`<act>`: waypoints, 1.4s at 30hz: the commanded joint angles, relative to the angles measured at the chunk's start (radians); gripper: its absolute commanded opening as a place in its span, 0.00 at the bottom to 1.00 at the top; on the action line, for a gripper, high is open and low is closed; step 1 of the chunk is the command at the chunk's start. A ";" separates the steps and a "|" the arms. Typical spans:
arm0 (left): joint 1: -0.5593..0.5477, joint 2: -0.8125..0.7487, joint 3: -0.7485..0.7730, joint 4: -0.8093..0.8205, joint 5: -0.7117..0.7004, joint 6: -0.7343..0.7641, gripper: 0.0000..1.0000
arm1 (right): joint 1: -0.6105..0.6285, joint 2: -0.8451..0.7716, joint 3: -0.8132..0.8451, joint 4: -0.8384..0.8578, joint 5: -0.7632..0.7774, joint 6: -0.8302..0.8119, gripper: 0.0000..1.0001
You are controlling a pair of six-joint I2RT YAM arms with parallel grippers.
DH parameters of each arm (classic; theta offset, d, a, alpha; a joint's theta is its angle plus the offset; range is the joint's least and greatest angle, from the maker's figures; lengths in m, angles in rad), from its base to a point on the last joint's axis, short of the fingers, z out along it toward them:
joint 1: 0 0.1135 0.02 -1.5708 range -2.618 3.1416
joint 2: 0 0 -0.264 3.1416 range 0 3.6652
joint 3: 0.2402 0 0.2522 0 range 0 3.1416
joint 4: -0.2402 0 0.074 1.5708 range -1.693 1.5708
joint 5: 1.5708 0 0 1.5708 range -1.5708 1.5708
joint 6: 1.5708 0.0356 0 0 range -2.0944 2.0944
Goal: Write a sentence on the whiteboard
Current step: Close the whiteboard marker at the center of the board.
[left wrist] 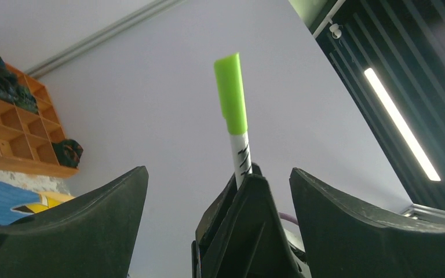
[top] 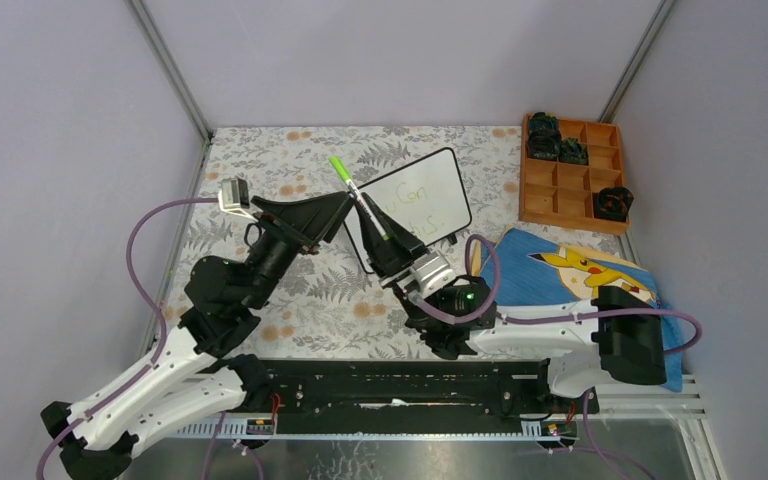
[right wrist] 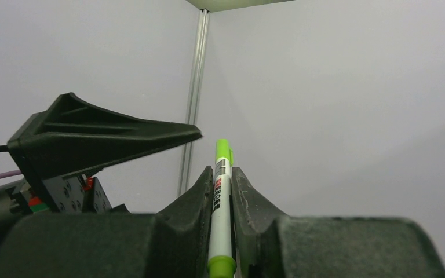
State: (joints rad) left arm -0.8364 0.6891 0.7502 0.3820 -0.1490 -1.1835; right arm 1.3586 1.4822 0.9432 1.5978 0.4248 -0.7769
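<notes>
The whiteboard (top: 438, 170) lies tilted on the floral cloth behind both grippers. The sentence (top: 407, 197) shows on it as faint green handwriting in two lines, partly hidden by the right gripper. My right gripper (top: 369, 213) (right wrist: 222, 171) is shut on a white marker (top: 359, 195) (right wrist: 222, 197) whose green cap (top: 340, 166) (left wrist: 230, 92) points up and to the left. My left gripper (top: 337, 215) (left wrist: 218, 169) is open, its black fingers (left wrist: 92, 214) standing either side of the right gripper's tips without touching the marker.
A wooden compartment tray (top: 568, 178) (left wrist: 14, 136) holding dark objects sits at the back right. A blue cloth with a yellow cartoon figure (top: 580, 265) lies on the right. Grey enclosure walls stand on all sides.
</notes>
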 commanded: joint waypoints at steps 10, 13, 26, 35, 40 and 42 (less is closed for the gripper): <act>-0.004 -0.011 0.100 -0.027 -0.106 0.155 0.99 | -0.001 -0.144 -0.091 0.024 -0.052 0.134 0.00; -0.004 0.008 0.130 -0.062 -0.121 0.169 0.96 | -0.001 -0.173 -0.110 -0.004 -0.077 0.175 0.00; -0.004 0.068 0.142 -0.017 -0.073 0.154 0.59 | -0.001 -0.227 -0.130 -0.076 -0.102 0.252 0.00; -0.004 0.061 0.146 -0.010 -0.069 0.173 0.57 | -0.001 -0.219 -0.124 -0.087 -0.098 0.254 0.00; -0.003 0.056 0.147 -0.008 -0.069 0.183 0.43 | -0.001 -0.215 -0.121 -0.098 -0.092 0.251 0.00; -0.004 0.055 0.146 -0.009 -0.067 0.183 0.39 | -0.001 -0.212 -0.120 -0.102 -0.088 0.248 0.00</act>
State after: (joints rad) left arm -0.8364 0.7567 0.8825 0.3260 -0.2245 -1.0313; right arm 1.3567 1.2804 0.8059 1.4681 0.3378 -0.5362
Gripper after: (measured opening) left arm 0.425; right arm 0.185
